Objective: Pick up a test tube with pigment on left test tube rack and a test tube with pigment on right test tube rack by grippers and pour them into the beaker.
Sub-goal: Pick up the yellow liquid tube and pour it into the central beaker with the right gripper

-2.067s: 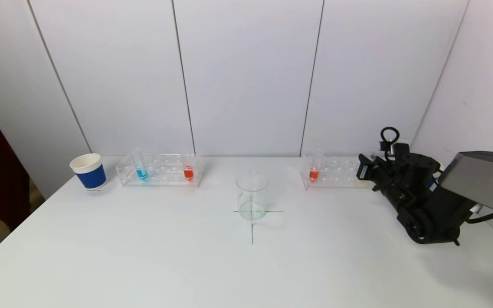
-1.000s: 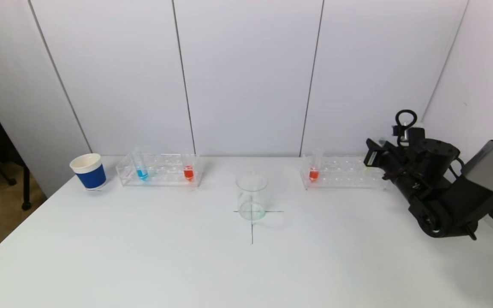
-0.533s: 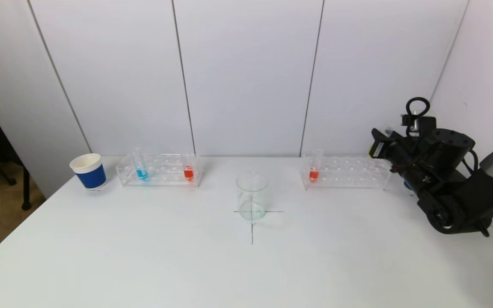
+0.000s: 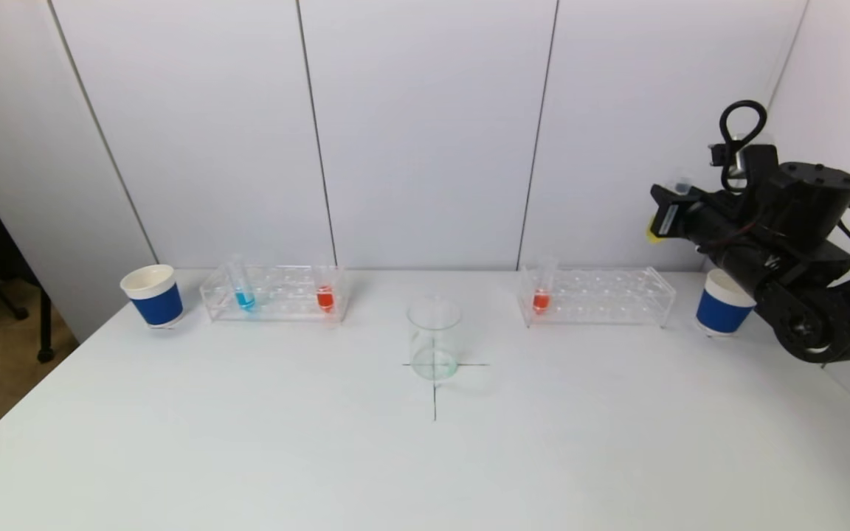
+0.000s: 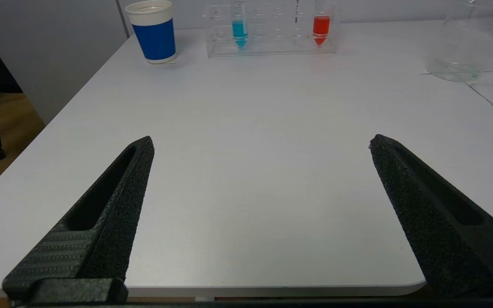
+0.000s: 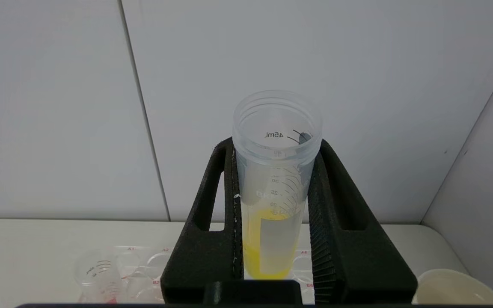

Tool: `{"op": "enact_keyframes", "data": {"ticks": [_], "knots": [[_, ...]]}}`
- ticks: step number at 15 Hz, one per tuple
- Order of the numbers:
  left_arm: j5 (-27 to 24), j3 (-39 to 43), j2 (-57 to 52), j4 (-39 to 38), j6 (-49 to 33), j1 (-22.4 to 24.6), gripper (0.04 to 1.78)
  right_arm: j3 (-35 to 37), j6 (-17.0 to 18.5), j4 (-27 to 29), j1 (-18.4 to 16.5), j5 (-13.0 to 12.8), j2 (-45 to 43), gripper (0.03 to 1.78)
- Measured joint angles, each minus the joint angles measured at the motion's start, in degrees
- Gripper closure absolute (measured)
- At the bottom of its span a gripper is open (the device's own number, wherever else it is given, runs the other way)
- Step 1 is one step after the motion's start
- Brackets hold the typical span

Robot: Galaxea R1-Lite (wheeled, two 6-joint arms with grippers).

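From my head, my right gripper (image 4: 667,210) hangs high above the right rack's (image 4: 597,296) far end, well off from the beaker (image 4: 434,338) at the table's (image 4: 425,457) middle. My left gripper (image 5: 261,143) gapes wide, holding nothing. At my right wrist, both fingers (image 6: 340,214) pinch an upright yellow-pigment tube (image 6: 274,184).

The right gripper (image 6: 274,214) squeezes a clear test tube (image 6: 275,179) with yellow pigment (image 6: 257,244) at the bottom. The tube stands straight up. Below sits the right test tube rack (image 6: 122,267).
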Motion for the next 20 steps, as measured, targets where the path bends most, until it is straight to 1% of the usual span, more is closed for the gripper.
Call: {"op": "enact_keyframes", "data": {"ticks": [3, 5, 7, 9, 10, 11, 13, 14, 18, 20], "knots": [[0.0, 0.0, 0.0, 0.0, 0.0, 0.0, 0.06, -4.3, -1.2, 7.2, 1.4, 1.6, -2.6, 1.32], [0.0, 0.0, 0.0, 0.0, 0.0, 0.0, 0.06, -6.6, -2.3, 10.2, 3.1, 1.8, -3.3, 1.32], [0.0, 0.0, 0.0, 0.0, 0.0, 0.0, 0.06, -8.3, -3.3, 11.7, 4.9, 1.8, -3.5, 1.32], [0.0, 0.0, 0.0, 0.0, 0.0, 0.0, 0.06, -9.4, -3.9, 12.1, 6.9, 1.8, -3.5, 1.32], [0.0, 0.0, 0.0, 0.0, 0.0, 0.0, 0.06, -9.7, -4.9, 11.9, 7.9, 1.9, -3.4, 1.32], [0.0, 0.0, 0.0, 0.0, 0.0, 0.0, 0.06, -9.8, -6.0, 11.8, 8.8, 3.0, -3.3, 1.32], [0.0, 0.0, 0.0, 0.0, 0.0, 0.0, 0.06, -9.8, -8.0, 12.0, 10.2, 6.1, -3.0, 1.32], [0.0, 0.0, 0.0, 0.0, 0.0, 0.0, 0.06, -10.0, -9.3, 12.0, 11.1, 6.7, -2.9, 1.32], [0.0, 0.0, 0.0, 0.0, 0.0, 0.0, 0.06, -10.1, -11.2, 11.8, 15.3, 7.0, -2.0, 1.32], [0.0, 0.0, 0.0, 0.0, 0.0, 0.0, 0.06, -10.1, -12.8, 11.2, 17.2, 7.1, -1.2, 1.32]]}}
